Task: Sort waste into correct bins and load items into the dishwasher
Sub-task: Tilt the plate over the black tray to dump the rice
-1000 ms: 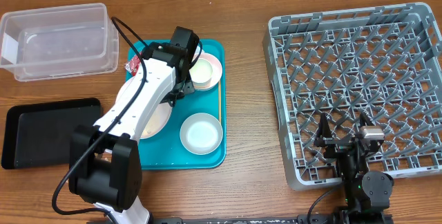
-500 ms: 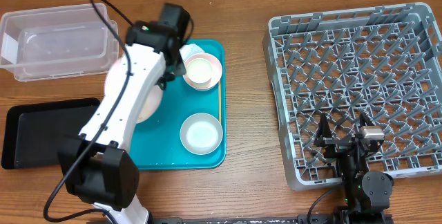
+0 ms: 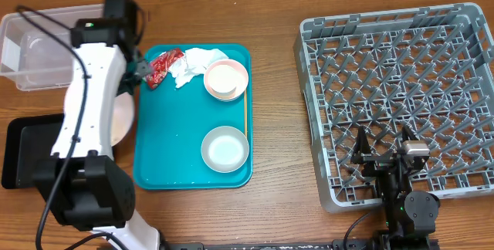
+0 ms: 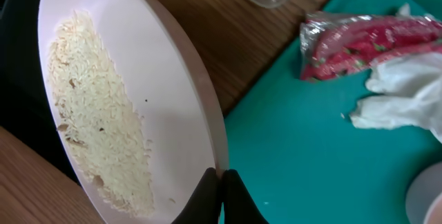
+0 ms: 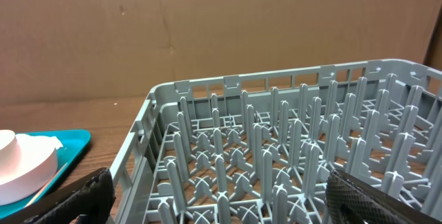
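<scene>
— Pink round plate (image 4: 173, 106), pale, its rim pinched in the left gripper (image 4: 221, 182), white rice crumbs (image 4: 97, 120) on it: how to dump them cleanly?
— Hold it level until a bin lies beneath, then tilt. The clear plastic tub (image 3: 38, 65) just beyond the hand and the shallow black tray (image 3: 31, 150) in front of it look empty; the right gripper (image 3: 383, 138) gapes wide, empty

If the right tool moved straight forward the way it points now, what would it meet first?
Probably the upright pegs of the grey dish rack just ahead; depth is unclear, so it might pass above them.
</scene>
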Available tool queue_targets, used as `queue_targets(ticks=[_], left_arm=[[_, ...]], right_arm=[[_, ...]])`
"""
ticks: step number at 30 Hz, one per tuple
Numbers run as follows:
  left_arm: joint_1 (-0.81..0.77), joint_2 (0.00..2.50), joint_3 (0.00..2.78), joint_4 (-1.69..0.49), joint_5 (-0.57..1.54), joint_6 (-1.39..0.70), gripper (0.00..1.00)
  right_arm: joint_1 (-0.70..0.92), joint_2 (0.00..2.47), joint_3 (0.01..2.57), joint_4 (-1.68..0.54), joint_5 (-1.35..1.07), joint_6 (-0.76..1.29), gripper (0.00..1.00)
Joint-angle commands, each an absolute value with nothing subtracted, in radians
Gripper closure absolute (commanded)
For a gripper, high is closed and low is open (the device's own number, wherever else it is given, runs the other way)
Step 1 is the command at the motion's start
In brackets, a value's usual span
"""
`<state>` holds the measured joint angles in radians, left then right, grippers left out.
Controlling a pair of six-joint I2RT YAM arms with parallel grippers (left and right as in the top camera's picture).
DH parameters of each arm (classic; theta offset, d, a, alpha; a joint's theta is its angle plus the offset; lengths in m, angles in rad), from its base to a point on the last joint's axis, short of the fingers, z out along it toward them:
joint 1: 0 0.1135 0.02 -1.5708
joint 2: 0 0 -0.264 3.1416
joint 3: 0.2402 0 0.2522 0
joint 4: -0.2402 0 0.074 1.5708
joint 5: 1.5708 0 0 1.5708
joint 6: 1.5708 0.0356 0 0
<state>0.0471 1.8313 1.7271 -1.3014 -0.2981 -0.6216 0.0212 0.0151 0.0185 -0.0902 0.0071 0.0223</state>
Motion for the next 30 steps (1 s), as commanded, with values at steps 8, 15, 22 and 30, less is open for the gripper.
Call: queue_targets(ticks=[8, 15, 22, 30], left_arm=[[0.307, 1.834, 1.753, -1.248, -0.093, -0.559, 0.96], [0.456, 1.834, 1.753, -1.203, 0.085, -0.462, 0.96], [0.579, 1.834, 1.753, -1.201, 0.3, -0.414, 0.96], [0.697, 1.834, 1.753, -1.206, 0.622, -0.336, 0.96]], right_arm=[[0.027, 0.012, 0.008, -0.084, 0.013, 0.023, 0.0], [0.027, 0.012, 0.009, -0.084, 0.013, 0.022, 0.0], [0.027, 0.012, 0.009, -0.084, 0.013, 0.023, 0.0], [0.027, 0.012, 0.008, -0.084, 0.013, 0.023, 0.0]])
